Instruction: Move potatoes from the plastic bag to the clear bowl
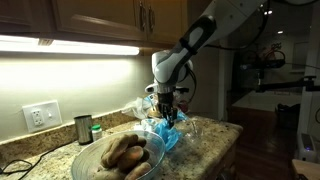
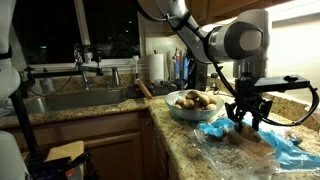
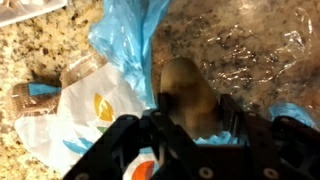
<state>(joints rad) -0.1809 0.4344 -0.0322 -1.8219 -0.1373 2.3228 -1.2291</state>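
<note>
The clear bowl (image 1: 88, 163) (image 2: 188, 112) stands on the granite counter and holds several brown potatoes (image 1: 124, 152) (image 2: 195, 99). The crinkled plastic bag (image 1: 172, 137) (image 2: 283, 146) with blue parts lies beside it. It also shows in the wrist view (image 3: 125, 35). My gripper (image 1: 168, 113) (image 2: 246, 114) (image 3: 190, 118) hangs low over the bag. Its fingers are closed on either side of one brown potato (image 3: 188, 88). Blue plastic shows under the potato.
A metal cup (image 1: 83, 128) and a small green-lidded jar (image 1: 97, 131) stand by the wall behind the bowl. A sink (image 2: 70, 100) with a faucet (image 2: 85, 65) lies past the bowl. White printed packaging (image 3: 92, 108) lies by the bag. The counter edge (image 2: 175, 150) is close.
</note>
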